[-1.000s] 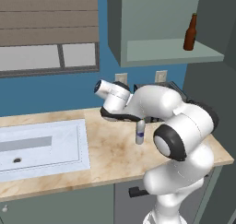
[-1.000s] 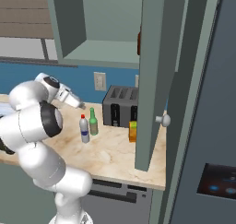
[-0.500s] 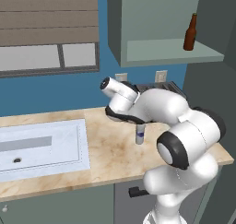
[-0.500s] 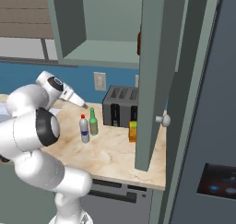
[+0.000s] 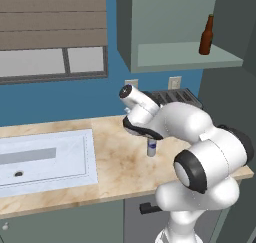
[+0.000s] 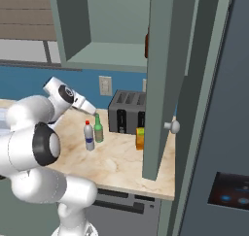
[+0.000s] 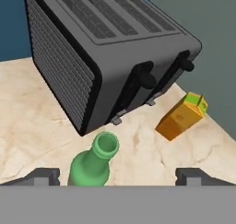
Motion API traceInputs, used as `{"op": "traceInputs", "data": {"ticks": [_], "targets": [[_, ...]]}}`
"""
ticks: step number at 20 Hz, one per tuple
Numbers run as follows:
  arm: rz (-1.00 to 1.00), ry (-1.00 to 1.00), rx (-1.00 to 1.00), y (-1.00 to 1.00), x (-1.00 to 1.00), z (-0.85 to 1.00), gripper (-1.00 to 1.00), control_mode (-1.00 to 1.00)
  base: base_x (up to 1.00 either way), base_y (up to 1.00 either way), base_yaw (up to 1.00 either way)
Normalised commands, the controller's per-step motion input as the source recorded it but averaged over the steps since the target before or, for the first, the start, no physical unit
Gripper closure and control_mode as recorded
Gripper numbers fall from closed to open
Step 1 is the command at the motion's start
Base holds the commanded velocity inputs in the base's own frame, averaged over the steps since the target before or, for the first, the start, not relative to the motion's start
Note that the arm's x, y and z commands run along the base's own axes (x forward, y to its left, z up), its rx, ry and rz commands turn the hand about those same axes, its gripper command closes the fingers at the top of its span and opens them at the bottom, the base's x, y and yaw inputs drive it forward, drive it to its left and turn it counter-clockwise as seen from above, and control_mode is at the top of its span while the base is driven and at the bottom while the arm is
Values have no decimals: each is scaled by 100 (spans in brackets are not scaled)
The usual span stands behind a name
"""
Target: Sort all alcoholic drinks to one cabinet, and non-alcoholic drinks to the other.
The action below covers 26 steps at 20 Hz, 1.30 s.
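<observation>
A: What differs from a second ago?
B: The arm's end has swung to the right; the gripper (image 7: 117,176), jaws wide and empty, hovers over the green bottle (image 7: 94,163).
A: And nearby?
B: The toaster (image 7: 108,52) at 12 o'clock, the orange carton (image 7: 180,116) at 2; the white bottle (image 6: 89,136) seemingly just beside the green one.

I can read no words or numbers anywhere. The white bottle (image 6: 89,136) carries a blue label, too small and blurred to make out. The green bottle (image 7: 94,161) and the orange carton (image 7: 181,115) show me no lettering. The lit blue marks on the dark panel (image 6: 228,192) are only blurs.
</observation>
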Motion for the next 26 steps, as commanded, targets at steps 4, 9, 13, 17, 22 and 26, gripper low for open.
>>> {"op": "traceInputs", "data": {"ticks": [4,9,13,17,22,26], "targets": [[16,0,11,-8,0,-21,-100,-100,0,0,0],[15,0,12,-4,2,-14,-100,-100,0,0,0],[15,0,12,0,9,-9,-100,-100,0,0,0],[14,0,12,0,11,-6,-100,-100,0,0,0],[12,0,11,0,14,-5,-100,-100,0,0,0],[10,0,9,0,10,-8,-100,-100,0,0,0]]}}
